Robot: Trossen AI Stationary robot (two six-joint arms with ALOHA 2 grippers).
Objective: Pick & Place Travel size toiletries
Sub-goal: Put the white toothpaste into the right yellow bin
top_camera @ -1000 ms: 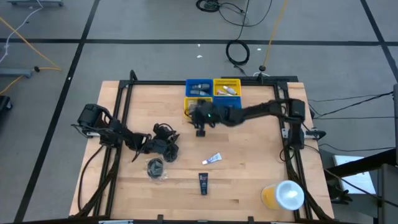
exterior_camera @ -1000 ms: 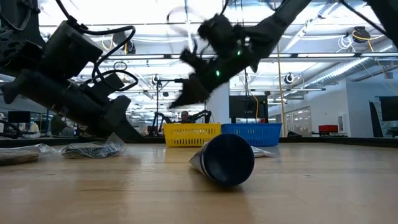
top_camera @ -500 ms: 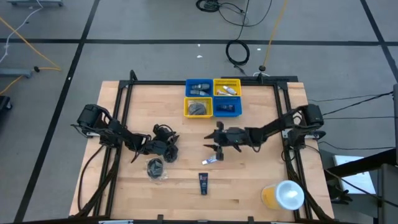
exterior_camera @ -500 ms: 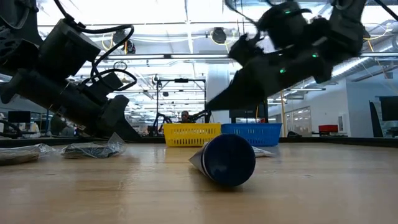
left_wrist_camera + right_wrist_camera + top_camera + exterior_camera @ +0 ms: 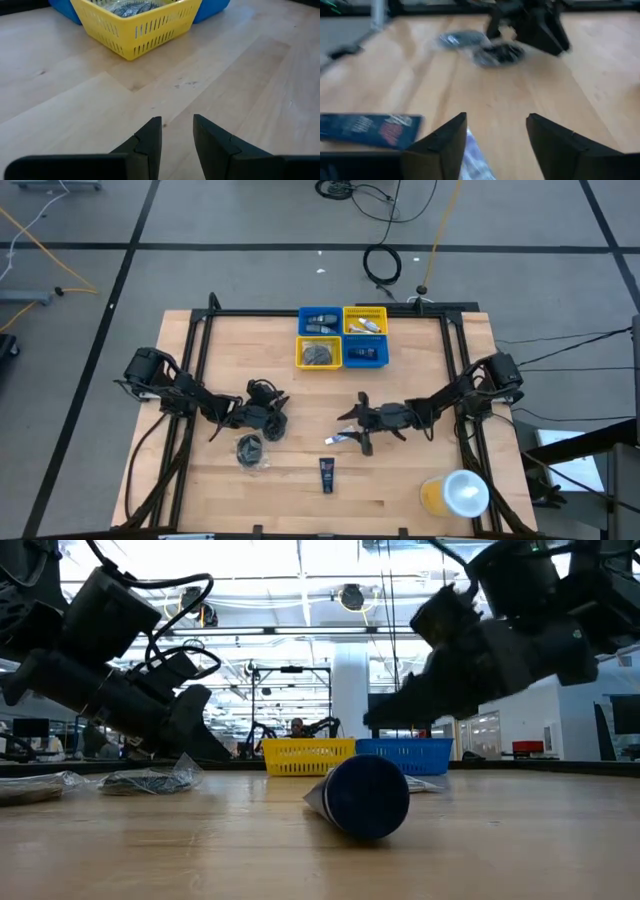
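On the left of the counter (image 5: 410,380) the left gripper (image 5: 278,418) rests low with its jaws slightly parted on nothing, as the left wrist view shows, bare wood between the fingers; it looks parked out of the way while the other arm works. Just in front of it lies a dark grey wrapped disc (image 5: 250,450), crinkled wrapper flat on the wood, still waiting to be sorted.

Toward the middle, the dark blue tube (image 5: 326,473) lies near the front edge with its long axis running front to back; which end is the cap I cannot tell. The white mini tube (image 5: 342,436) lies aslant just beyond it, long axis running from lower left to upper right in the high view.

The right gripper (image 5: 357,431) is spread wide and empty, reaching in from the right, still above the table, with one finger over the white mini tube's right end and the tube not yet between its fingers, at an angle that suits closing across the tube's narrow width. At the back, the blue and yellow bins (image 5: 343,336) already hold several small items
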